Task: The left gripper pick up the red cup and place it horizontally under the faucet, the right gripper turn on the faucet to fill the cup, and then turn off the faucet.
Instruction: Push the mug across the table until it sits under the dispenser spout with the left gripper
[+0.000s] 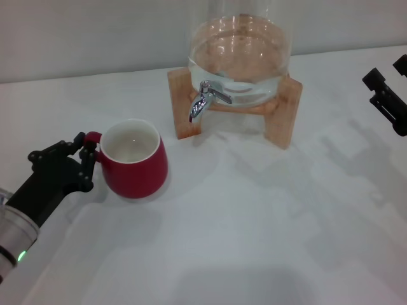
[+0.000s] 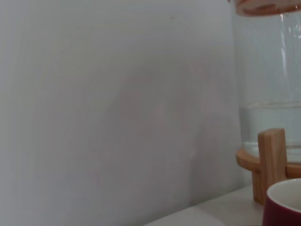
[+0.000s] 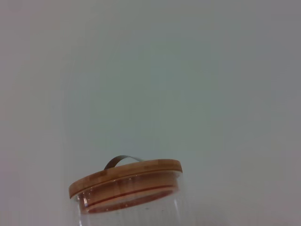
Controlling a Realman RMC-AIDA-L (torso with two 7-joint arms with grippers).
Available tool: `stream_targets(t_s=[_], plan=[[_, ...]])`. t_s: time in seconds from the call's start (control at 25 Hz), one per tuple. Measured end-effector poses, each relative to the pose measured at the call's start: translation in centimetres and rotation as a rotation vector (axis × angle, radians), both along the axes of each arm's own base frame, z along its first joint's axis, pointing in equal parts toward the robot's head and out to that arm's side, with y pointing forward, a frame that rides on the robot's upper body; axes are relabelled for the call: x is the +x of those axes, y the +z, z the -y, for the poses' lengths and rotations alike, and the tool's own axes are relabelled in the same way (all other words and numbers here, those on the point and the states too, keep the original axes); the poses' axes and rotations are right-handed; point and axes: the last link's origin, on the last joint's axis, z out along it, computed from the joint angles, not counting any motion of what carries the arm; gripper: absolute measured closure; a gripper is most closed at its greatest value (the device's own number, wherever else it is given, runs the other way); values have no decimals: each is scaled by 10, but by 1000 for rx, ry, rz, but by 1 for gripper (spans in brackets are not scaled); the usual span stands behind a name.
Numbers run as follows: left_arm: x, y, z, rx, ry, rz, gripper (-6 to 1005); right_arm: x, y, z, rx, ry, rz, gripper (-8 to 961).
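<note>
The red cup [image 1: 133,162] stands upright on the white table, left of and nearer than the faucet [image 1: 202,101]. Its white inside is empty. Its small handle points left. My left gripper [image 1: 86,159] is at the cup's left side, right against the handle, with its fingers closed on the handle. The cup's rim shows in the left wrist view [image 2: 284,202]. The chrome faucet sticks out of the glass jar [image 1: 240,57] on the wooden stand [image 1: 283,121]. My right gripper [image 1: 388,79] hangs open at the far right edge, well apart from the faucet.
The jar holds water. Its wooden lid [image 3: 126,181] shows in the right wrist view. A plain wall stands behind the table. The stand's legs [image 2: 272,162] are just beyond the cup.
</note>
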Motion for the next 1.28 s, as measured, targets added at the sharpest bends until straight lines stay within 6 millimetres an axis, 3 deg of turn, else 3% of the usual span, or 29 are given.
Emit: stream_targets(t_s=[1.28], plan=[[41,-27,-35,-141,-104,-144,874,-4,2,-5,2,15,-10,98]])
